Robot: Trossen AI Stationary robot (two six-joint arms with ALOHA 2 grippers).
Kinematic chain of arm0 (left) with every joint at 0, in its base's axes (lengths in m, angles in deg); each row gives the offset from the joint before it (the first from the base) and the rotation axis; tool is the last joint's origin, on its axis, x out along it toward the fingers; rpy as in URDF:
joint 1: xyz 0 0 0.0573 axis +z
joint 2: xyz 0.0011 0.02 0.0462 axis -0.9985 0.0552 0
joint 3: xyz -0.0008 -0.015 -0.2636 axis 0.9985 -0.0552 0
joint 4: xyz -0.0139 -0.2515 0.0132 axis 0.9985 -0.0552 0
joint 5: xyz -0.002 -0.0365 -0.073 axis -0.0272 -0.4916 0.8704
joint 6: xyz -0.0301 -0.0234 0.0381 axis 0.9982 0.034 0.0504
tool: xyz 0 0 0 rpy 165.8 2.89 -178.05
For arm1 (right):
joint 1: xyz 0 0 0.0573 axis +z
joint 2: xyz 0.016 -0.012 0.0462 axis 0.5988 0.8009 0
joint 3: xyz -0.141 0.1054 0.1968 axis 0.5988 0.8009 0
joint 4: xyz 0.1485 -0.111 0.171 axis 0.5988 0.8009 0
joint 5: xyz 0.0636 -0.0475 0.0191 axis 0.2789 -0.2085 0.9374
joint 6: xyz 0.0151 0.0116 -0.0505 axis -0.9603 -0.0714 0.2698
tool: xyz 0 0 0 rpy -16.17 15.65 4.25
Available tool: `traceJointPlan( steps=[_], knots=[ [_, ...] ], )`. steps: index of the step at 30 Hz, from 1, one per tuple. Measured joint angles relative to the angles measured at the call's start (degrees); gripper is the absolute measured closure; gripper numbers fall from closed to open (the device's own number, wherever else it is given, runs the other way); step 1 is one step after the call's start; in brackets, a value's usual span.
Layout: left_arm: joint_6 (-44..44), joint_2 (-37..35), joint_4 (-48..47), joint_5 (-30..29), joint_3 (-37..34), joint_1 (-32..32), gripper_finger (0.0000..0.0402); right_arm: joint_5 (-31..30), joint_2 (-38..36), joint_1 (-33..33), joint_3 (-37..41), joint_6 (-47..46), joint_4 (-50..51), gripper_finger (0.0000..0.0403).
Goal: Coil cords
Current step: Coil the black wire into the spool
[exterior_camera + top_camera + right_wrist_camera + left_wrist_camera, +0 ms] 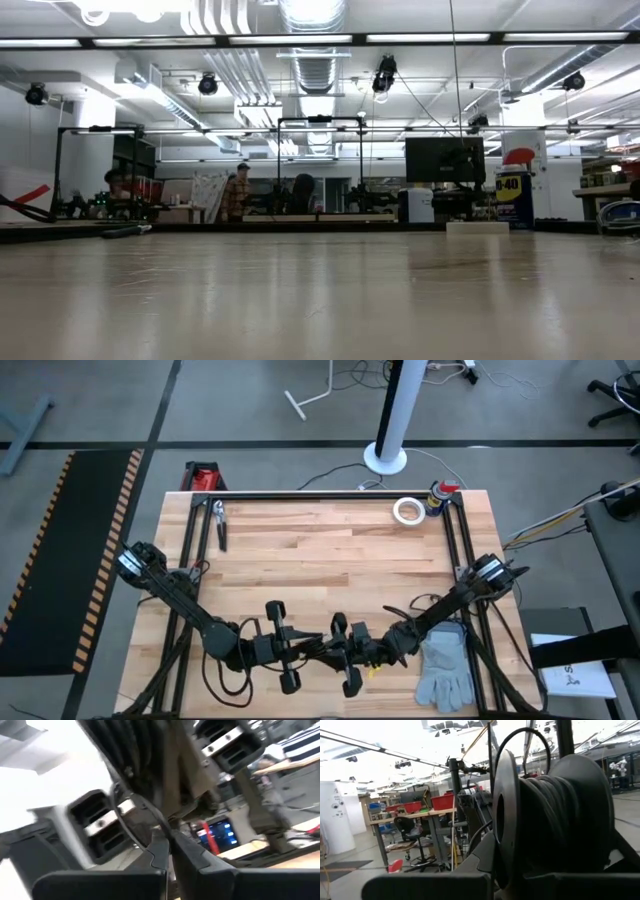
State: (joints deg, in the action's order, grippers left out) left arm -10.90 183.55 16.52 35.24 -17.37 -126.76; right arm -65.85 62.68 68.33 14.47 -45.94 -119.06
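Both arms reach to the table's near edge and meet nose to nose. My left gripper (303,648) faces my right gripper (332,650). The right gripper (170,842) is shut on a thin black cord (131,815), which runs from its fingertips up toward the left gripper's body (100,827). Dark windings of black cord (555,825) beside a round black disc (505,815) fill much of the right half of the left wrist view. I cannot make out what carries them. From above, the cord is lost among the dark grippers. The low view shows neither arm. My right gripper pinches the thin black cord between its two fingertips (161,845), on a single strand. The strand (142,832) leaves the tips in a gentle curve toward the left gripper. It is held off the table. The fingers point level toward the table's left.
A grey glove (445,665) lies by the right arm at the near right. At the far right stand a white tape roll (407,511) and a spray can (440,492). Pliers (219,520) lie far left. Black frame rails (330,494) border the table.
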Motion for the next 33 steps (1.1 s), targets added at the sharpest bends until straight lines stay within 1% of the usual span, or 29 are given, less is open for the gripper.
traceJointPlan(
  steps=[4,6,10,12,14,16,20,23,27,30,33],
  knots=[
    [1.3,0.0,-1.1,-0.7,0.0,-0.1,0.0401,-4.8,-0.1,0.7,0.0,3.4,0.1,0.04],
    [1.6,0.0,-1.4,-2.1,0.0,-0.3,0.0401,-9.0,-0.5,1.5,0.0,6.5,0.1,0.04],
    [1.7,0.0,-2.4,-5.4,0.0,-0.6,0.0401,-20.4,-2.2,3.7,0.0,16.5,0.2,0.0402],
    [2.0,0.0,-2.4,-7.3,0.0,-0.7,0.0401,-24.1,-2.8,4.3,-0.2,21.4,0.1,0.0402],
    [2.6,0.0,-2.9,-7.8,0.0,-0.7,0.0401,-26.9,-3.5,4.7,-0.9,26.3,0.4,0.0402],
    [3.2,0.0,-3.4,-7.8,0.0,-0.7,0.0401,-28.3,-3.7,4.8,-2.0,30.2,0.2,0.0403],
    [3.7,-0.1,-4.4,-10.3,0.2,-1.0,0.0401,-30.2,-3.8,5.3,-3.5,36.8,0.5,0.0403],
    [3.7,-0.1,-4.8,-11.2,0.2,-1.3,0.0401,-33.1,-3.9,6.2,-4.0,41.7,0.5,0.0403],
    [3.7,-0.1,-5.0,-11.7,0.2,-1.5,0.0401,-34.7,-4.0,7.7,-5.1,50.7,0.5,0.0402],
    [3.6,-0.1,-5.4,-12.0,0.4,-1.5,0.0402,-39.4,-4.0,8.4,-6.5,53.6,2.2,0.0389],
    [4.0,-0.1,-8.3,-12.1,1.7,-1.6,0.0402,-42.6,-4.1,8.5,-8.3,54.2,5.2,0.0358]
  ],
)
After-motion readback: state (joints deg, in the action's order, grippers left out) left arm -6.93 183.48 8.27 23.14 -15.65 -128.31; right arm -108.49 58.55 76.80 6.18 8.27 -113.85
